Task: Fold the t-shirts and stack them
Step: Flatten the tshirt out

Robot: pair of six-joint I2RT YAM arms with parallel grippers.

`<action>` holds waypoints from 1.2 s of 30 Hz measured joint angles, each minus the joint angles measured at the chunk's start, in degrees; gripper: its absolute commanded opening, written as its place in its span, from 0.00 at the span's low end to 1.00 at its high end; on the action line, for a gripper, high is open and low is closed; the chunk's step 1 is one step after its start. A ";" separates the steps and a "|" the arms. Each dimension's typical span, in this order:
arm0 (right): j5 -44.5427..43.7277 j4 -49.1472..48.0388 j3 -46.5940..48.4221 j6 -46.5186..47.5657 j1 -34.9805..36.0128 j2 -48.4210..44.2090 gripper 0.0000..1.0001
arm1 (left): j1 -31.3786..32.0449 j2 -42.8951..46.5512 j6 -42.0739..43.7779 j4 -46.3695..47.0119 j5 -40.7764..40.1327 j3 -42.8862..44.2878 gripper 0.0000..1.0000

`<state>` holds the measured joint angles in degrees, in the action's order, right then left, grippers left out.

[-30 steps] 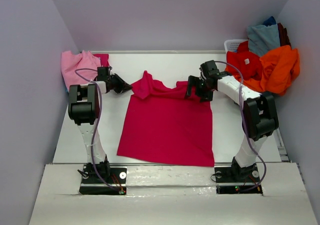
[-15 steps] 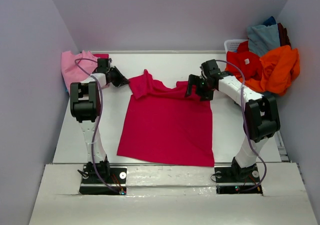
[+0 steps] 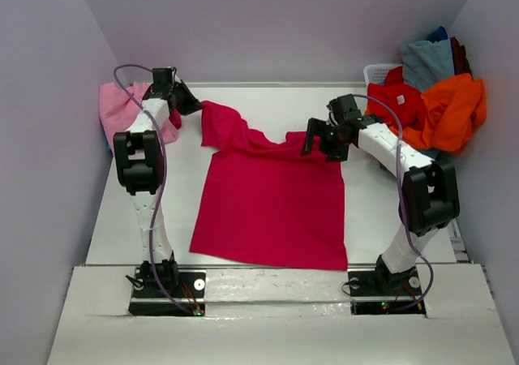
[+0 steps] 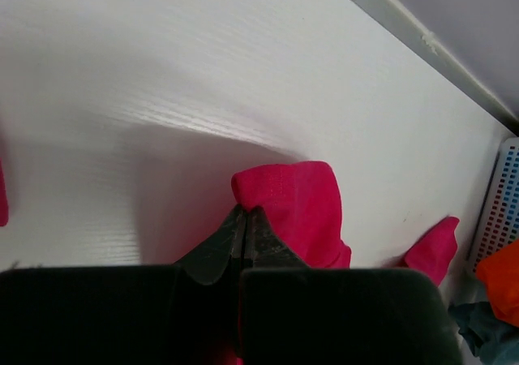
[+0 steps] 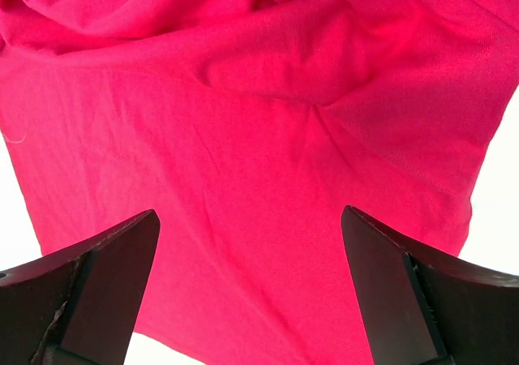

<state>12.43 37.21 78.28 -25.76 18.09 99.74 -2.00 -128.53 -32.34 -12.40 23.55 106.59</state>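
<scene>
The left gripper [image 4: 246, 212] has its dark fingers pressed together on the stitched sleeve hem of the crimson t-shirt [image 3: 272, 207]. The right gripper [image 5: 250, 219] hangs with its fingers wide apart over the soft, wrinkled cloth of the other shoulder. The body of the shirt lies flat, nearly square, on the smooth white table [image 3: 268, 101] between the arms. A crumpled light pink t-shirt [image 3: 117, 105] lies at the far left.

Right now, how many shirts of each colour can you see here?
Crimson shirts: 2
Light pink shirt: 1
Red shirt: 1
Orange shirt: 1
Grey-blue shirt: 1
Total: 6; darker scraps at the far right unclear.
</scene>
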 measured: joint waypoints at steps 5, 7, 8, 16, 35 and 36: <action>-0.02 0.33 0.00 0.02 0.00 -0.07 1.00 | 0.02 -2.69 0.50 -2.69 -1.62 4.92 0.06; -0.02 0.33 0.00 0.02 0.00 -0.07 1.00 | 0.02 -4.20 0.68 -3.93 -2.43 7.61 0.06; -0.02 0.33 0.00 0.02 0.00 -0.07 1.00 | 0.02 -4.74 0.79 -4.44 -2.84 8.70 0.06; -0.02 0.33 0.00 0.02 0.00 -0.07 1.00 | -0.74 -6.45 0.83 -7.82 -4.94 15.21 0.06; 0.00 0.28 -0.15 0.00 0.00 -0.07 1.00 | -2.32 -9.44 -0.04 -5.14 -5.01 15.06 0.99; 0.00 0.26 -0.17 0.00 0.00 -0.07 1.00 | -2.10 -8.39 -0.02 -3.78 -5.11 11.67 0.99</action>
<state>12.43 37.47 78.11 -25.76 18.09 99.68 -4.10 -136.92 -32.36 -16.19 18.44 118.26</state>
